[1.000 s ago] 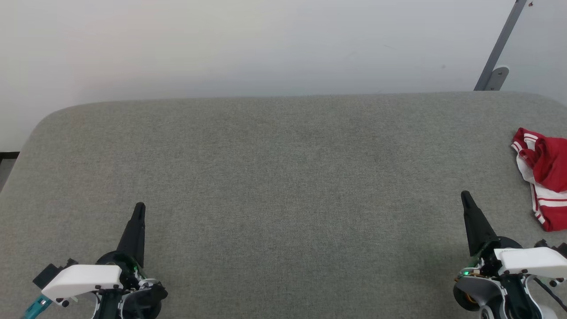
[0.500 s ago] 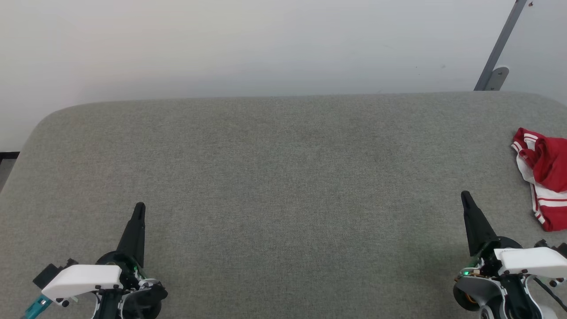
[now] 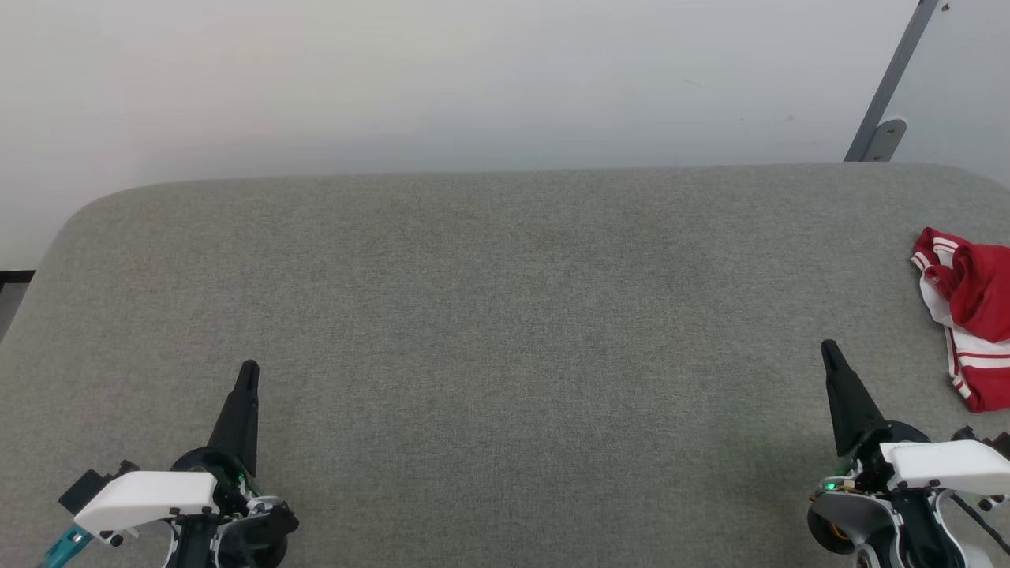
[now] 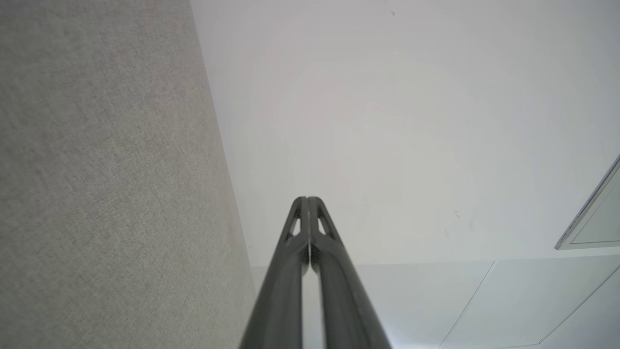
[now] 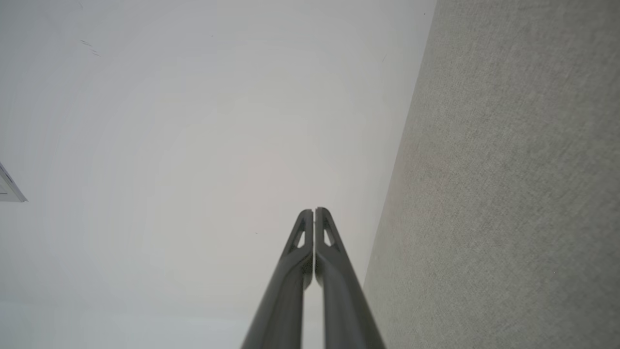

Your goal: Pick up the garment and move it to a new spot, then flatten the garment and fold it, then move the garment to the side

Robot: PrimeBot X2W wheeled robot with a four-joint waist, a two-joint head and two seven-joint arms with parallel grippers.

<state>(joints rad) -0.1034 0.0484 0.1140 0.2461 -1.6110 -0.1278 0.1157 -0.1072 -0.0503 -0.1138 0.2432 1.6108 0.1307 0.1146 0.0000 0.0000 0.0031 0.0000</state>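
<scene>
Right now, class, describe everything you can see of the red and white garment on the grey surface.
The garment is soft red cloth with white panels and red-and-white striped trim. It lies crumpled in a loose heap, not flattened, at the right edge of the head view, which cuts part off. It rests on the grey fabric surface. The shut right gripper is apart from it.

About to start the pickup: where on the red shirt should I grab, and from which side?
Grip the raised red fold of the garment, coming down from above on its left side with the right gripper, the nearer one; open its shut jaws first. It lies bunched, so that fold probably stands proud; its right part runs out of the head view.
</scene>
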